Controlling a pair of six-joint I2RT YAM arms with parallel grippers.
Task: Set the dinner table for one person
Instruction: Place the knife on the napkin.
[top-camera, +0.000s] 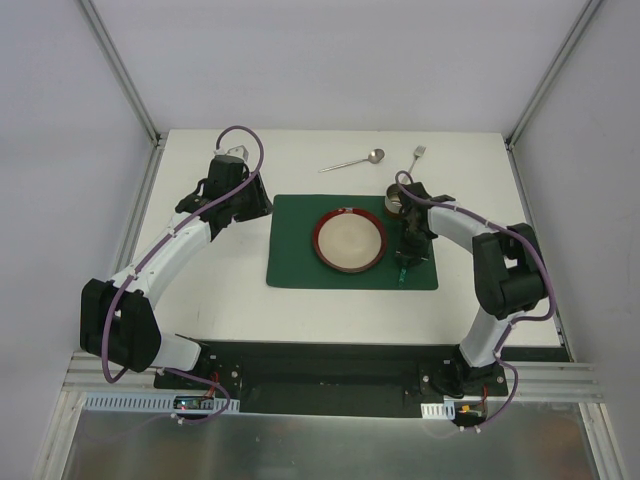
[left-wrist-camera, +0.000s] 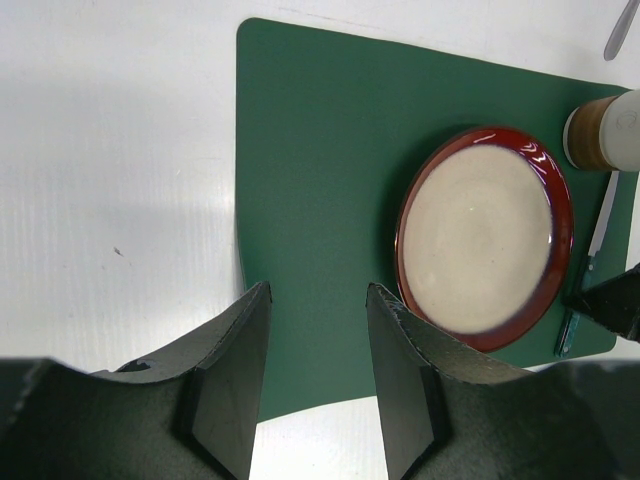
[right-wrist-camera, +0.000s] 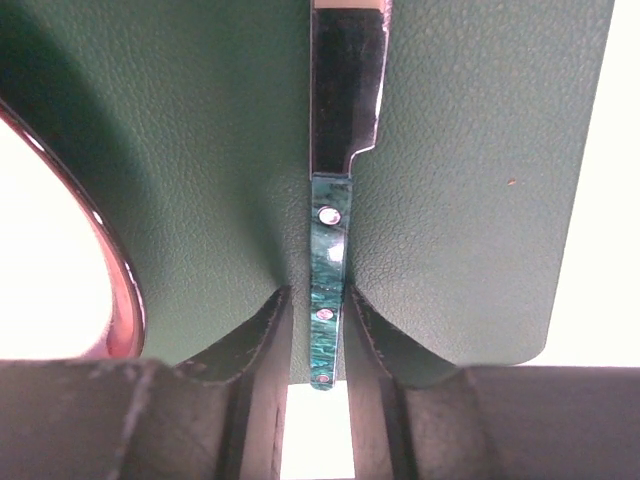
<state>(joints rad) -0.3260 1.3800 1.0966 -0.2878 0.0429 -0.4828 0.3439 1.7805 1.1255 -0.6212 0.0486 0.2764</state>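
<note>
Nearest the bases, the right gripper (right-wrist-camera: 318, 305) sat low over the dark green rectangular placemat (top-camera: 295, 240). Its jaws were narrowly parted astride the marbled green handle of a steel table knife (right-wrist-camera: 330, 215), which lay flat just right of the round, red-rimmed, cream-centred plate (top-camera: 349, 241). A sliver of mat showed beside the handle, so the knife looked loose rather than pinched, and the step in hand seemed to be letting it go. Done well, that called for widening the jaws a little more and rising straight up, so that no finger nudged the handle out of line with the plate. Across the mat, the left gripper (left-wrist-camera: 318, 295) hovered half open and empty by the mat's left edge. The large white matte dinner table (top-camera: 220, 290) lay beneath everything. Beyond the small brown-and-white cup (top-camera: 397, 200), a metal spoon (top-camera: 352, 160) and a metal fork (top-camera: 416, 155) waited near the far edge, well apart from the setting.
</note>
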